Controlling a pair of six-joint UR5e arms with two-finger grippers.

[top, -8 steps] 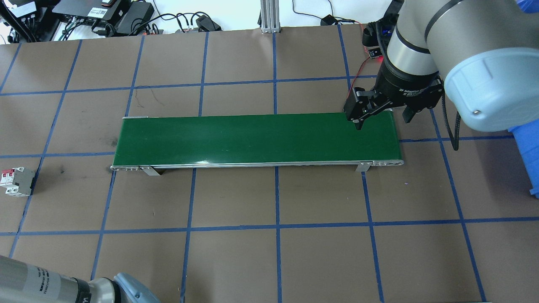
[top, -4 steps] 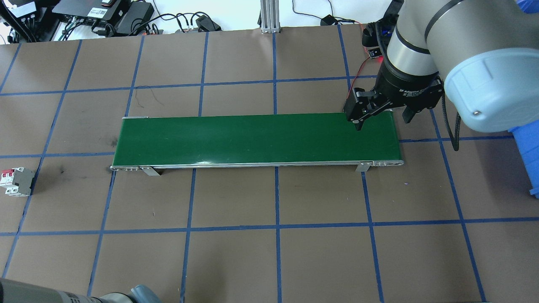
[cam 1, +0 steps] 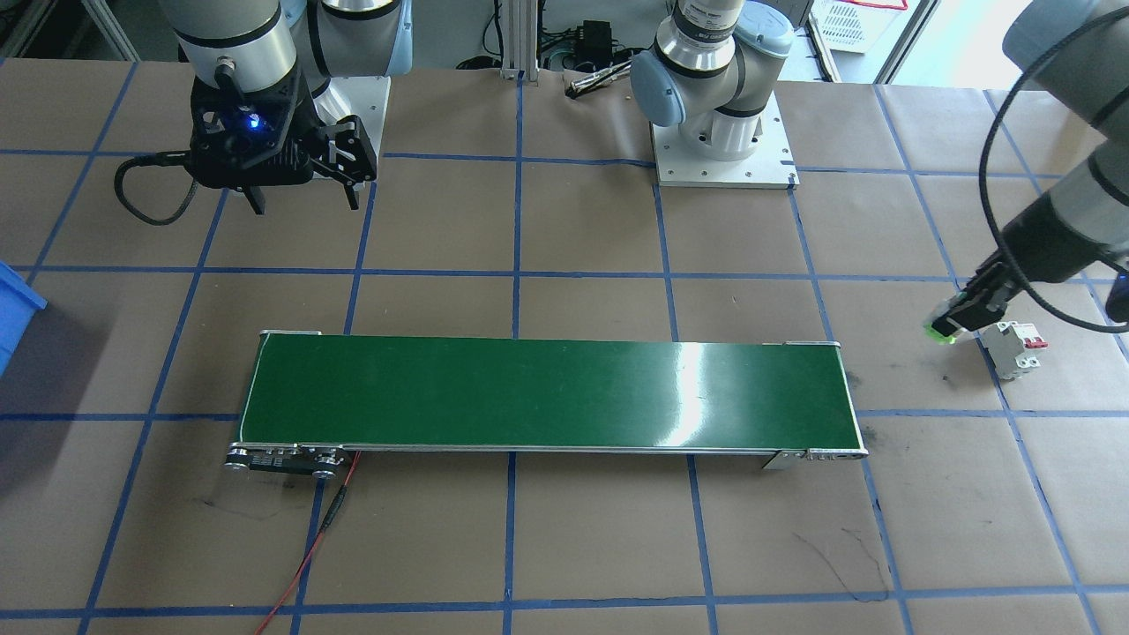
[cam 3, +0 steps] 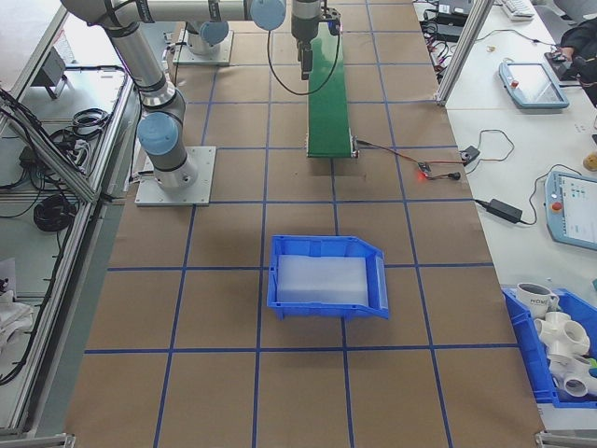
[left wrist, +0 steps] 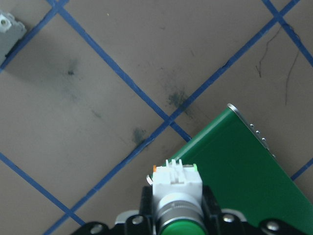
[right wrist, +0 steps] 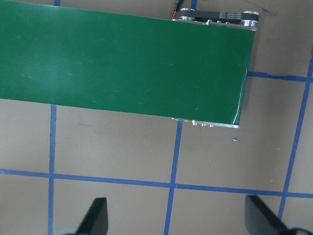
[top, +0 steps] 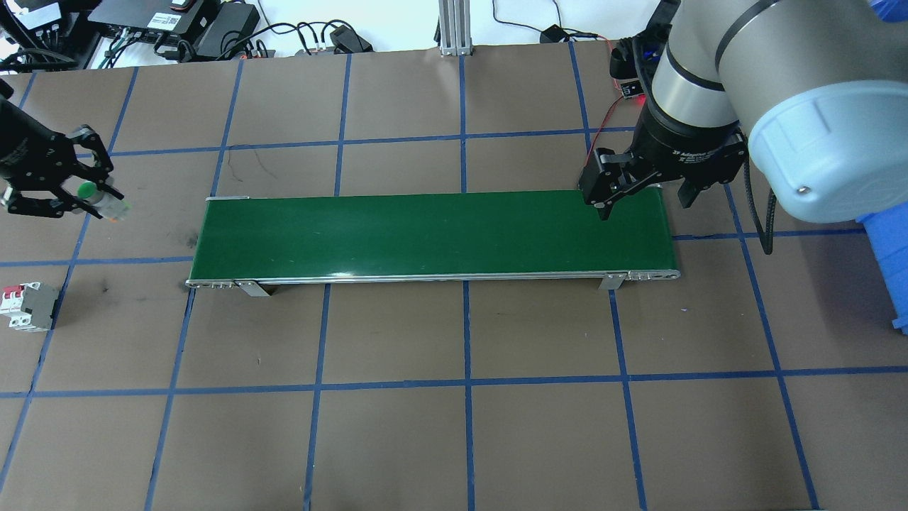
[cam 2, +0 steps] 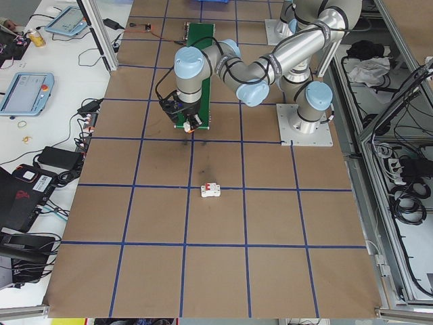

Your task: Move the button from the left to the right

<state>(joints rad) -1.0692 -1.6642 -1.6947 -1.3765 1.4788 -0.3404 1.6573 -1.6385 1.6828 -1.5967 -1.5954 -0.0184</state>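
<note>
The left pincer (top: pixel 84 190) is closed on the button (top: pixel 96 197), holding it in the air above the brown surface (top: pixel 454 426), off the left end of the green conveyor belt (top: pixel 425 234) and apart from it. In the left wrist view the button (left wrist: pixel 177 196) sits between the two fingers (left wrist: pixel 209 200), its white base pointing away from the camera and its round green cap nearest the lens, with a corner of the belt (left wrist: pixel 239 161) just beyond it. From the front-facing camera the left pincer (cam 1: pixel 957 322) carries the button (cam 1: pixel 942 330) right beside a white circuit breaker (cam 1: pixel 1014 347) with red toggles; whether the two touch cannot be told from that view. In the overhead view the breaker (top: pixel 27 306) stands on the surface nearer the robot than the held button, well clear of it, off the belt's left end.

The right pincer (top: pixel 642 195) hangs over the right end of the belt with its fingers spread wide and nothing between them. The right wrist view shows both fingertips (right wrist: pixel 95 215) far apart above the taped blue grid, the belt's end (right wrist: pixel 146 63) ahead of them.

A blue bin (cam 3: pixel 326 275) rests on the surface beyond the belt's right end.
</note>
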